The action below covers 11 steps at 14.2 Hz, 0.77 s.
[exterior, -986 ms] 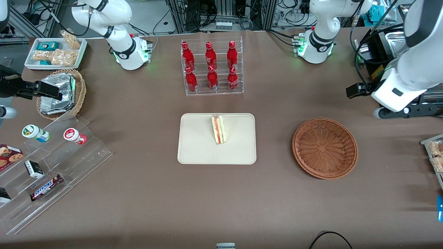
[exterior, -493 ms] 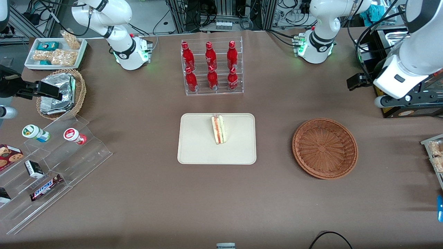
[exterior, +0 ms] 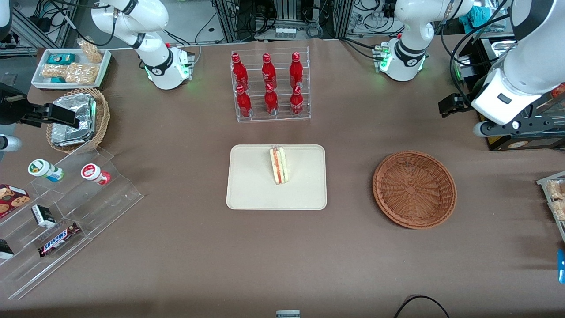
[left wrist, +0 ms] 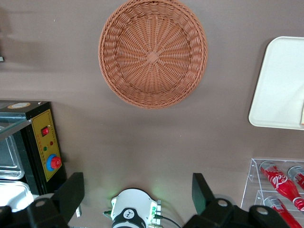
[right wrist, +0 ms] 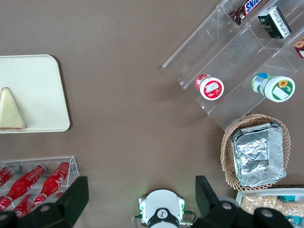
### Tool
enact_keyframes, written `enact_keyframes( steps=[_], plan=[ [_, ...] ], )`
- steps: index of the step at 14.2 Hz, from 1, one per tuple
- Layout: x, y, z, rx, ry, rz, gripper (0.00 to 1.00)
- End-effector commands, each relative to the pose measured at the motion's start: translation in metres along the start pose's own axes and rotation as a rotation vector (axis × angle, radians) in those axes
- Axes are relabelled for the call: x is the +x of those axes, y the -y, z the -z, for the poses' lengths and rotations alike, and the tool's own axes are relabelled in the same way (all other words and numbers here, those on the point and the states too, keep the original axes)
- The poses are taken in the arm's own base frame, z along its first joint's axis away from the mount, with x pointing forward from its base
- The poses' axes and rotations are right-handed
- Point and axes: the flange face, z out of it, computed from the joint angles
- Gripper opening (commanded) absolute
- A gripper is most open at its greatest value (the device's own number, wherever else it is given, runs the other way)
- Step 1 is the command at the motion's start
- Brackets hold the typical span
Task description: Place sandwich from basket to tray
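The sandwich (exterior: 278,165), a pale wedge with a red-orange stripe, stands on its edge on the cream tray (exterior: 251,187) at mid-table. It also shows in the right wrist view (right wrist: 10,116), on the tray (right wrist: 35,80). The reddish-brown wicker basket (exterior: 414,189) is empty and lies toward the working arm's end of the table. My left gripper (exterior: 452,105) hangs high, farther from the front camera than the basket, open and empty. In the left wrist view the gripper (left wrist: 137,192) has its fingers (left wrist: 71,194) wide apart, away from the basket (left wrist: 153,52) and the tray (left wrist: 280,85).
A clear rack of red bottles (exterior: 270,86) stands farther from the front camera than the tray. A tiered acrylic shelf of snacks (exterior: 66,212), a tan basket of foil packets (exterior: 77,119) and a white snack dish (exterior: 70,66) lie toward the parked arm's end. A black control box (left wrist: 45,152) sits near the working arm's base (exterior: 402,62).
My left arm has drawn a little farther from the front camera, with the gripper still open and empty. The sandwich, tray and basket have not moved.
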Motion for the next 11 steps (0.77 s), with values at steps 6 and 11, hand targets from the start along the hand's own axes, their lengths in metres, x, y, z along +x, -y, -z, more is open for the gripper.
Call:
enact_keyframes(
  steps=[6,11],
  plan=[
    [0.0058,0.0002,0.0059,-0.018,-0.013,-0.003,1.0],
    [0.007,0.0002,0.0056,-0.018,-0.017,-0.007,1.0]
  ],
)
